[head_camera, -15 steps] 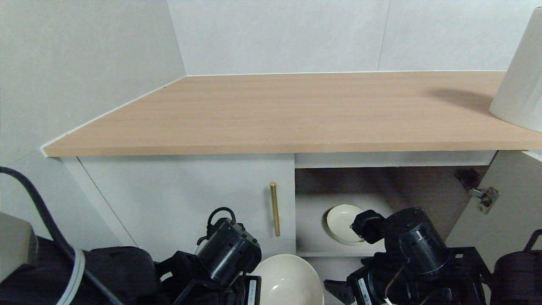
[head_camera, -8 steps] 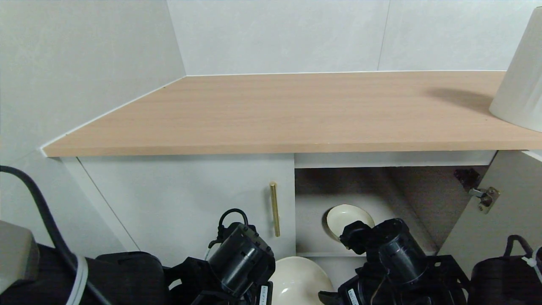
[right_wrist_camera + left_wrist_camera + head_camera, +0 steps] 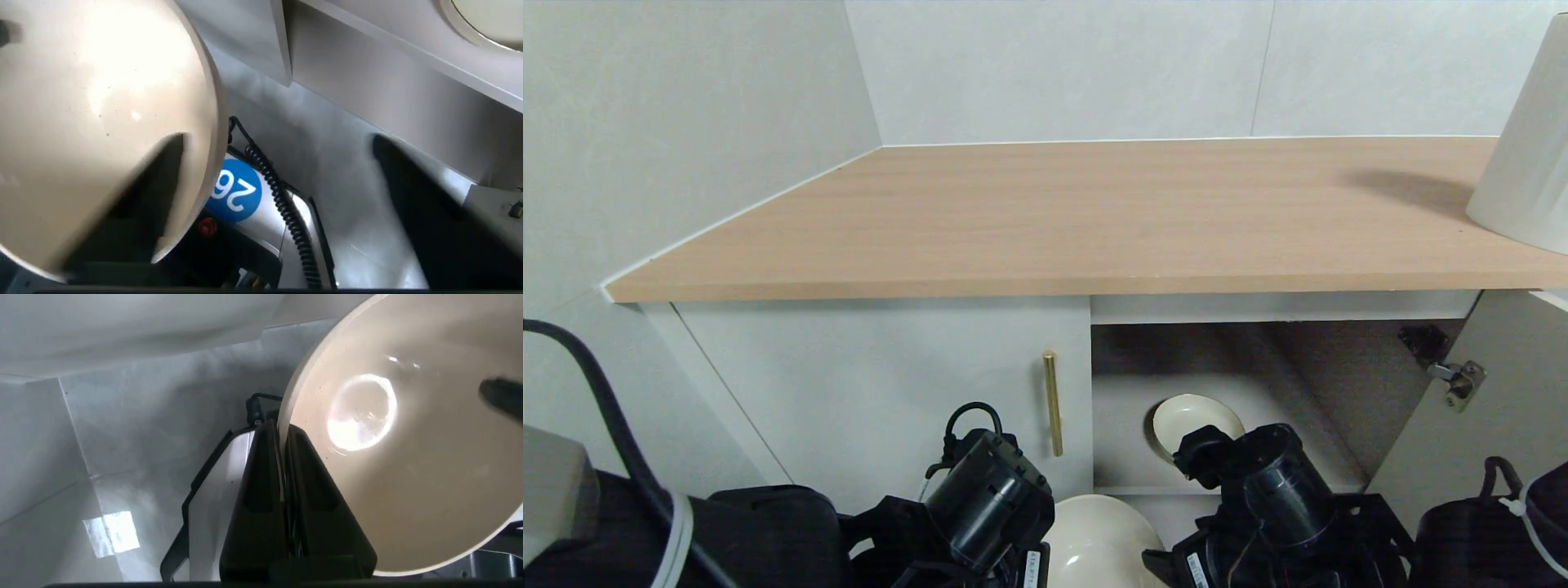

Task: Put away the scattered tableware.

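The wooden counter [image 3: 1094, 220] runs across the top. Below it sits the pale cabinet [image 3: 866, 384], its right door [image 3: 1462, 425] swung open on a low shelf [image 3: 1119, 457]. The large bowl [image 3: 1094, 543] hangs low in front of the cabinet, just below the shelf's front edge. The small dish [image 3: 1194, 418] already sits on that shelf, toward its left side.

The left hand [image 3: 282, 437] pinches the large bowl's rim between closed fingers, with the bowl tipped on edge. The right hand [image 3: 278, 163] sits just beside it with its fingers partly open and closing, the bowl's rim between them.

By the look of it, the job now is getting this bowl inside. It needs lifting above the shelf lip first, then levelling before it goes in. The space to the dish's right looks the safer spot. A rim pinch on a wide bowl could let it swing, so slow travel makes sense. The left door's gold handle [image 3: 1053, 403] stands close to the path and is worth clearing.
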